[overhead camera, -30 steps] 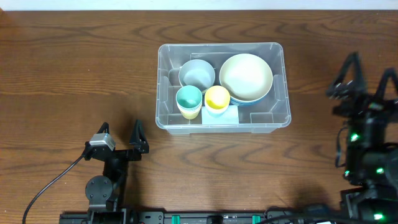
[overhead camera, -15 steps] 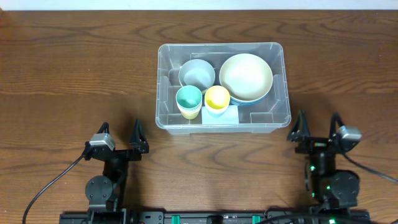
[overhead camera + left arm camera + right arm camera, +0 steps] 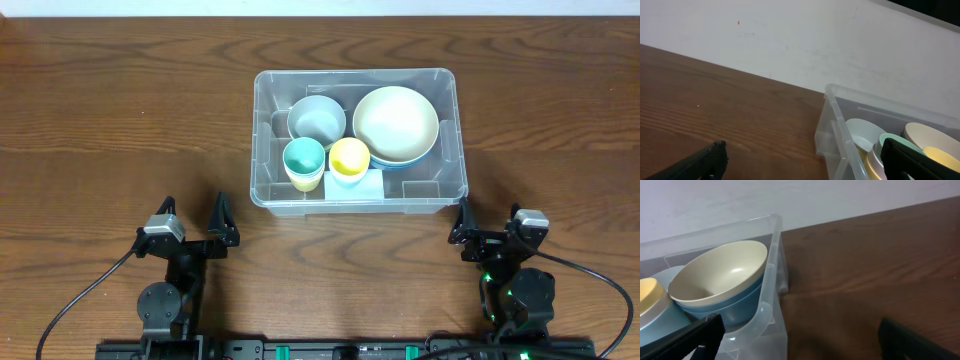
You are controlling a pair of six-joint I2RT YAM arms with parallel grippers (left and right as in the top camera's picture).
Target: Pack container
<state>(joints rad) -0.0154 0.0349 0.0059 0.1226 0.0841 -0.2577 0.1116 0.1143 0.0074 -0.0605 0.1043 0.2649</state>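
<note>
The clear container (image 3: pixel 260 140) stands at the table's middle, a white label (image 3: pixel 366 184) on its front wall. Inside it are a grey bowl (image 3: pixel 317 118), a cream bowl (image 3: pixel 395 122) nested in a blue bowl (image 3: pixel 384 160), a teal cup (image 3: pixel 303 160) and a yellow cup (image 3: pixel 349 157). My left gripper (image 3: pixel 193 206) sits open near the front edge, off the container's front left corner. My right gripper (image 3: pixel 488 214) sits open off the front right corner. In the left wrist view, the left gripper (image 3: pixel 805 160) holds nothing; the container wall (image 3: pixel 836 127) lies ahead. The right gripper (image 3: pixel 800 335) is likewise without load beside the container (image 3: pixel 771 275).
Bare brown wood table (image 3: pixel 120 120) surrounds the container on all sides. A black cable (image 3: pixel 80 300) runs from the left arm's wrist camera to the front left. A pale wall (image 3: pixel 790 40) rises behind the table's far edge.
The right arm has come from the table's right side down and left to the front edge, near the container's front right corner. The left arm has not moved.
</note>
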